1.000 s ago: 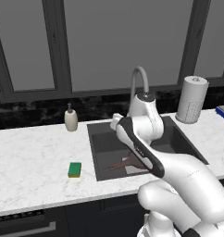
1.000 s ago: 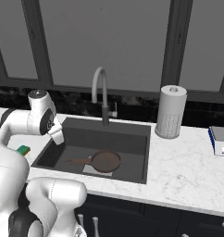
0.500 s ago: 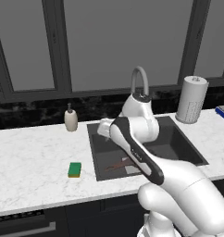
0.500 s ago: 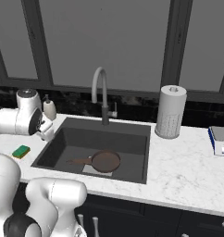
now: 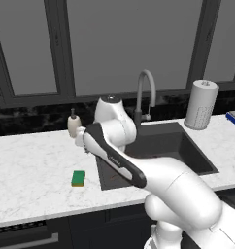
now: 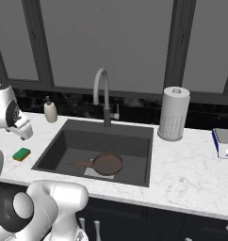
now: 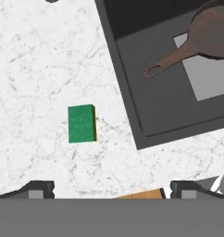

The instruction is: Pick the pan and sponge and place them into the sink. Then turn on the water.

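Marble counter (image 6: 191, 164) under dark windows (image 6: 111, 42); sponge (image 7: 81, 123) beside sink (image 6: 134, 174); pincer (image 7: 111, 189) spread wide.

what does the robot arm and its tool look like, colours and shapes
The arm is glossy white, built of fat rounded segments, with a dark band along one link and dark joint rings. The tool ends in two small dark grey blocky fingertips. No cables are visible.

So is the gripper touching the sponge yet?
Apart. In the hand view the open gripper hovers with bare counter between its fingertips and the sponge.
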